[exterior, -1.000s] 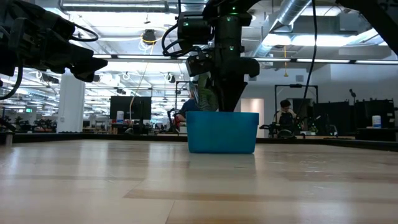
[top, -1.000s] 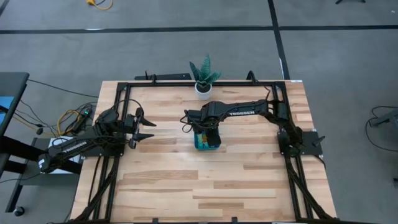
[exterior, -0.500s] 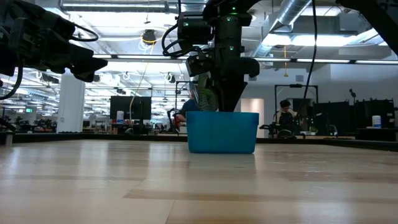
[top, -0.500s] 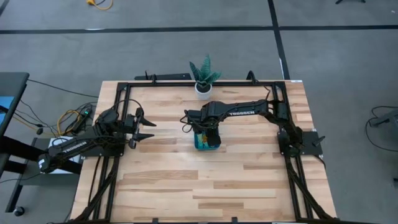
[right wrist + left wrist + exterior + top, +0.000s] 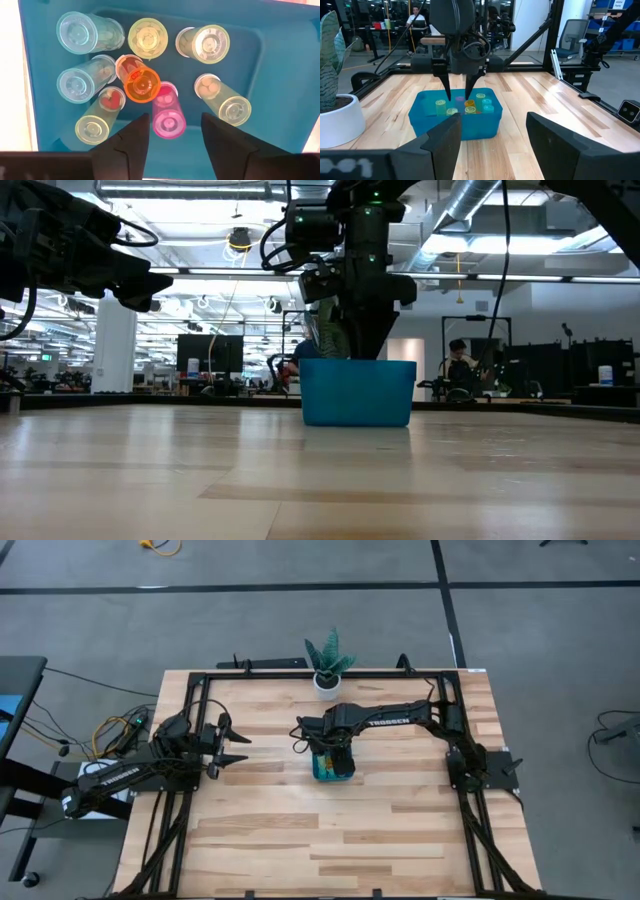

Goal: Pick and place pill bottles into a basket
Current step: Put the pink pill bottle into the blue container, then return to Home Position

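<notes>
Wooden table [image 5: 260, 840]; pink bottle [image 5: 167, 112] in basket [image 5: 240, 60] between right fingers [image 5: 122, 145].

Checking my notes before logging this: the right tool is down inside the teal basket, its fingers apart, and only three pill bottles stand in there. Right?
Not quite: the right wrist view shows eight pill bottles in the basket, not three. The right tool is indeed inside it, fingers apart.

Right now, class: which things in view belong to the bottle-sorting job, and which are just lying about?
Job:
- basket
- bottles standing in it
- right gripper, jaws open over the basket

Just about:
- plant at the table's far edge
- left gripper, waiting, open, at the left side
</notes>
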Available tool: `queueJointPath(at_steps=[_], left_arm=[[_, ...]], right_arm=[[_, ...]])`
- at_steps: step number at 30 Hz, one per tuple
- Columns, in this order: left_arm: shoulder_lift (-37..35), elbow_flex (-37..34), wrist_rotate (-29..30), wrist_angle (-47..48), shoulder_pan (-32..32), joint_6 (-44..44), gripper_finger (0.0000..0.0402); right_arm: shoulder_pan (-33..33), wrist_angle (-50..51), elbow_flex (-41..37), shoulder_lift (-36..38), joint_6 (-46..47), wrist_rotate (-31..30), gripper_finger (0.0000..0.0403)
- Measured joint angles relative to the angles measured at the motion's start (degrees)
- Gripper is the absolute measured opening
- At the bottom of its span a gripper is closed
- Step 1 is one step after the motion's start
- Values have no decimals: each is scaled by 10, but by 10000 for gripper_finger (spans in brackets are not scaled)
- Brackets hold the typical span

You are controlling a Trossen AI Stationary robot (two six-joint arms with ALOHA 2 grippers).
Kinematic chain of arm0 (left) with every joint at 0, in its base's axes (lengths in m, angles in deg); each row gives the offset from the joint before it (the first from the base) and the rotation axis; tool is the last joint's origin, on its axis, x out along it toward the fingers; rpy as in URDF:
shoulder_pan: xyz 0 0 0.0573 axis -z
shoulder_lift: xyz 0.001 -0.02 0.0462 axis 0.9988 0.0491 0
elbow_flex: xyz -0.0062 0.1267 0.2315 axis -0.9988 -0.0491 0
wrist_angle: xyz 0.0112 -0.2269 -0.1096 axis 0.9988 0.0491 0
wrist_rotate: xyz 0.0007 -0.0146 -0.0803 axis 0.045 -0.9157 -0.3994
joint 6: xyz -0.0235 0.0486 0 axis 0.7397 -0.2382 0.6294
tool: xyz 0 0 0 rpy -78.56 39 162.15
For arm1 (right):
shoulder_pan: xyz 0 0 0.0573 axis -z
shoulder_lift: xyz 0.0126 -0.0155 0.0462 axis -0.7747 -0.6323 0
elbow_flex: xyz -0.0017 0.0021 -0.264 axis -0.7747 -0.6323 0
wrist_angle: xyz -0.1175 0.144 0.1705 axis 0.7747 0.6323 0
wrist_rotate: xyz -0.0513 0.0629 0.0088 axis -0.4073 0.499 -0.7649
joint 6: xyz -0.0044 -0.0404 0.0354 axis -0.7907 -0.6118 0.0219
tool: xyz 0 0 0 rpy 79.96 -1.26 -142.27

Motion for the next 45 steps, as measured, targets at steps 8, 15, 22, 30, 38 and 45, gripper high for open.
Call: queueJointPath(at_steps=[8,15,22,30,38,45], left_arm=[[0,0,0,0,0,0,213],[0,0,0,0,0,0,213],[0,0,0,0,0,0,213],[0,0,0,0,0,0,213],[0,0,0,0,0,0,213],[0,0,0,0,0,0,213]], right_arm=[[0,2,-12,1,0,-1,186],[0,15,-12,57,0,-5,180],[-15,78,-12,166,82,-5,171],[-92,147,-13,294,273,-22,164],[-265,-149,-178,535,229,-306,170],[-275,-488,-479,730,136,-288,167]])
